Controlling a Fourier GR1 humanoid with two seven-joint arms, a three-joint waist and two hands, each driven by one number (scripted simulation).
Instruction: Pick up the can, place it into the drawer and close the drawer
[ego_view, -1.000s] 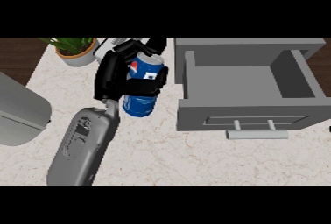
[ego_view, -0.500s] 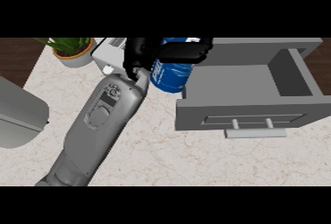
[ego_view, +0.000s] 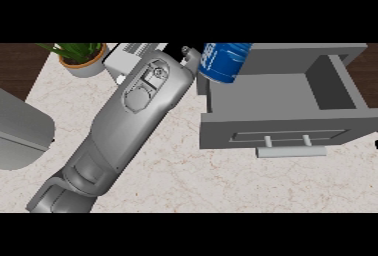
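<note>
The blue can hangs tilted at the back left corner of the open grey drawer, partly over its left wall. My left hand is curled round the can's left side. Only a sliver of black hand shows, because the top edge of the picture cuts off most of it. My own grey forearm runs up from the lower left. The drawer's inside shows no contents, and its bar handle faces me. My right hand does not show.
A potted plant stands at the back left, with a white object beside it, half hidden by my forearm. A large grey rounded body fills the left edge. Pale marble counter lies in front of the drawer.
My left hand has carried the can up and to the right, from the counter left of the drawer to the drawer's back left corner. The drawer has stayed open.
</note>
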